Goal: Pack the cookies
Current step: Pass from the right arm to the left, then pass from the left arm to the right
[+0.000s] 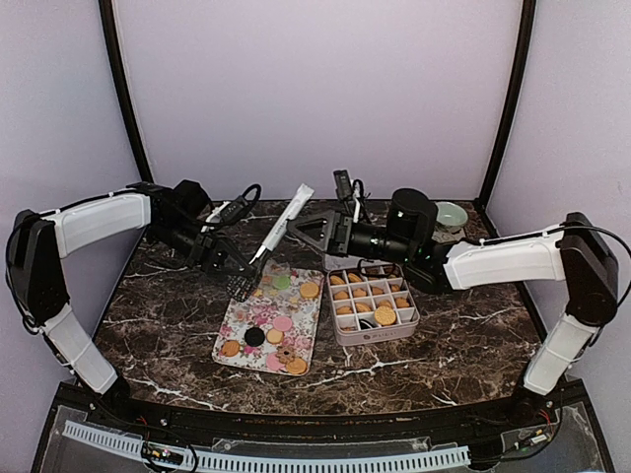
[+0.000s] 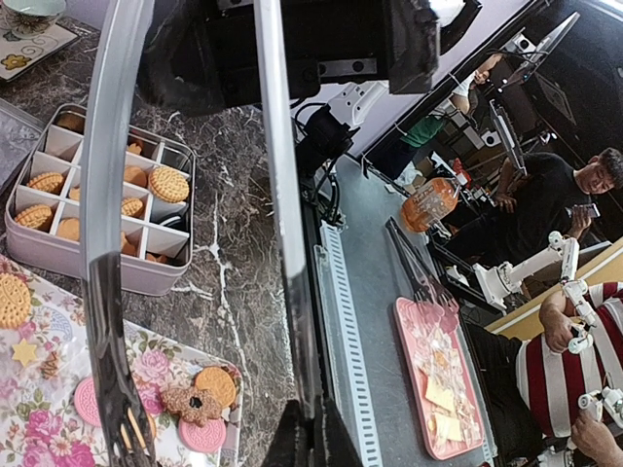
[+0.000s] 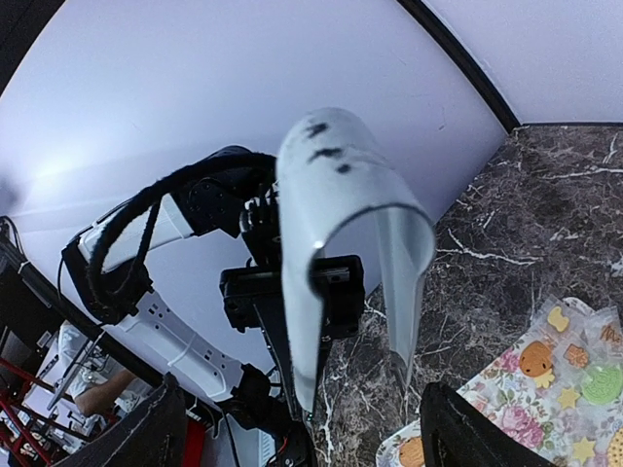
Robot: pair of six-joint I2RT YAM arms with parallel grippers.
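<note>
Cookies point(image 1: 310, 290) lie loose on a floral tray point(image 1: 242, 317) at the table's middle, and more fill a grey divided box point(image 1: 373, 330) to its right. My left gripper point(image 1: 229, 264) is shut on one arm of the metal tongs point(image 1: 281, 222). The tong tips hover over the tray's far left corner. In the left wrist view the tongs point(image 2: 277, 243) run past the box point(image 2: 107, 268) and tray cookies point(image 2: 216, 384); my left gripper point(image 2: 316, 438) is at the bottom. My right gripper point(image 1: 301, 232) is open beside the tongs' bent end point(image 3: 321, 214).
A mint green bowl point(image 1: 452, 213) stands on a small plate at the back right behind the right arm. Black enclosure posts point(image 1: 123, 89) rise at both back corners. A white cable chain point(image 1: 296, 461) runs along the near edge.
</note>
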